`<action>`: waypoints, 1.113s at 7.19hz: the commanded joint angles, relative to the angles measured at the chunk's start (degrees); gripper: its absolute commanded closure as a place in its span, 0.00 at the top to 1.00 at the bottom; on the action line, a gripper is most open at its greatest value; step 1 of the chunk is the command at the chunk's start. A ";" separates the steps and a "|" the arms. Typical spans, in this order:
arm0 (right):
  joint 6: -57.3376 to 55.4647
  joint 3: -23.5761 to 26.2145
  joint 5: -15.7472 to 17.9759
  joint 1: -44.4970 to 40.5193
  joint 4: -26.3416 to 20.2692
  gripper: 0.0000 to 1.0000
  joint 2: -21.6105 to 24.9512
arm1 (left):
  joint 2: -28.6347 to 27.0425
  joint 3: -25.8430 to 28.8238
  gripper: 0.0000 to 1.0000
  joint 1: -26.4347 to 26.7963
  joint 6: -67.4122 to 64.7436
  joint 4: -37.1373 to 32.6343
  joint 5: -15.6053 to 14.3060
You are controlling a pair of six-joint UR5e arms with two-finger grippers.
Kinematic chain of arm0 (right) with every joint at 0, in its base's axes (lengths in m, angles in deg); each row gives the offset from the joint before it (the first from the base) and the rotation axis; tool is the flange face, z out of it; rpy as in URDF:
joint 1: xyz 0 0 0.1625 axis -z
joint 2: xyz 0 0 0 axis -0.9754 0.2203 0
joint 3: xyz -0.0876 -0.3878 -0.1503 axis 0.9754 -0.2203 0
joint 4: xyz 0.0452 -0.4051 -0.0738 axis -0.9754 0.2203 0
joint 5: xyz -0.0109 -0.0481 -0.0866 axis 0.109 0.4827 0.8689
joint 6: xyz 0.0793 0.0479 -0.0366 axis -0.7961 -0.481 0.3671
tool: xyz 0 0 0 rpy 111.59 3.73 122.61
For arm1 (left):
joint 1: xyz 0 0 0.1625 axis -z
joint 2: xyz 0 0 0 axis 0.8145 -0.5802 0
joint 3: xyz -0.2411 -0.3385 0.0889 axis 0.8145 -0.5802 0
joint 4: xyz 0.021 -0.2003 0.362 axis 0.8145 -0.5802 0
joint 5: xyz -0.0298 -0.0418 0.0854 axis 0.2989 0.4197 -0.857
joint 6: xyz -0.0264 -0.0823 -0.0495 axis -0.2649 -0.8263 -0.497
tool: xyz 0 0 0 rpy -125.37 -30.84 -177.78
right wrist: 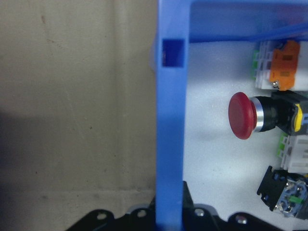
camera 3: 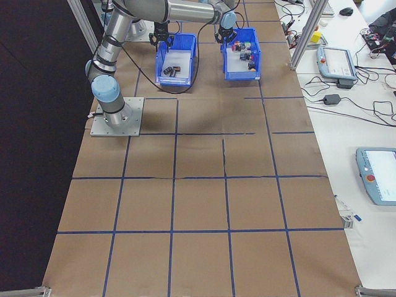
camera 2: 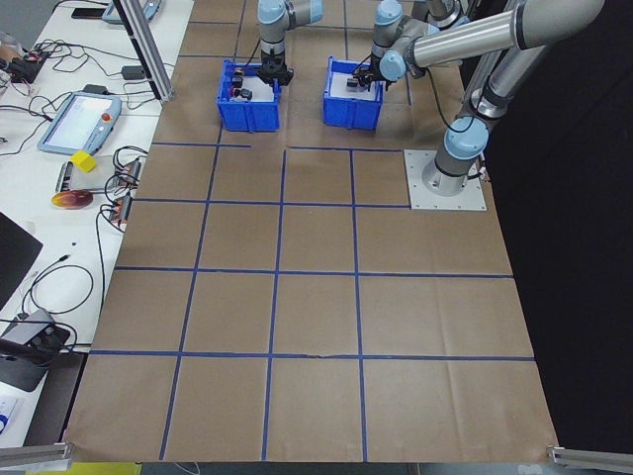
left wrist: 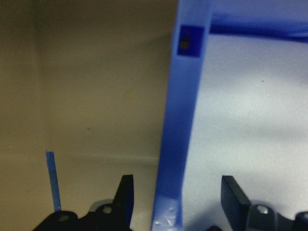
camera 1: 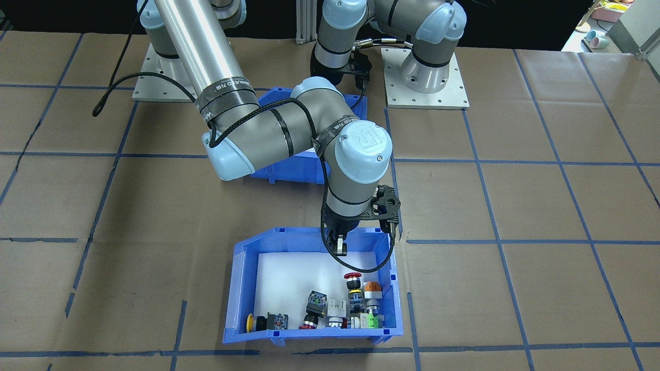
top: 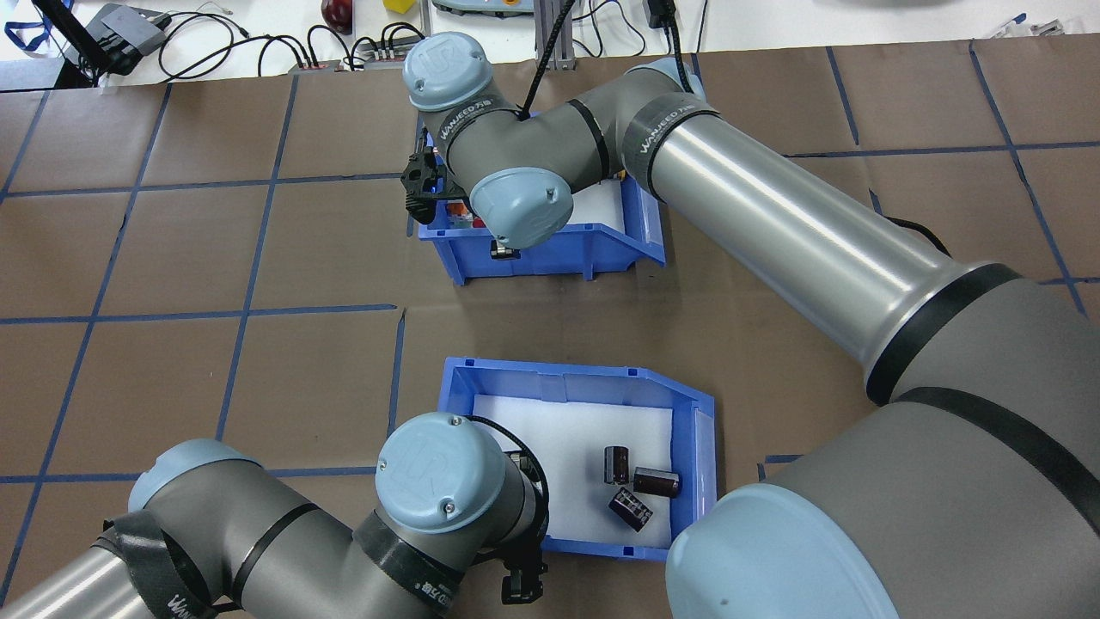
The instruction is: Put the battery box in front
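Battery box (top: 576, 460), a stiff, light-looking blue bin at lower centre of the overhead view, has its thin rear wall between my released left gripper (left wrist: 175, 202) fingers, while my right gripper (right wrist: 169, 211) is clenched on the switch bin (camera 1: 314, 288) wall.

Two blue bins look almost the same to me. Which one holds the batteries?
The battery box nearer the robot's base: three short dark cylinders lie on its white liner. The other blue bin, farther out, holds colourful push-buttons and switches instead.
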 commanded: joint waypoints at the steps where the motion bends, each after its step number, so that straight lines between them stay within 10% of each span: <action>1: 0.05 -3.47 1.00 0.52 -0.43 0.07 1.01 | -0.53 -0.23 0.07 0.23 0.12 2.56 0.64; 6: 8.72 3.17 5.22 13.06 -3.16 0.08 6.27 | 5.60 3.61 0.00 -2.30 6.22 -6.77 -3.57; 8: 15.82 8.96 5.40 18.08 -3.07 0.08 10.13 | 6.15 8.98 0.00 -10.88 12.29 -14.19 -3.40</action>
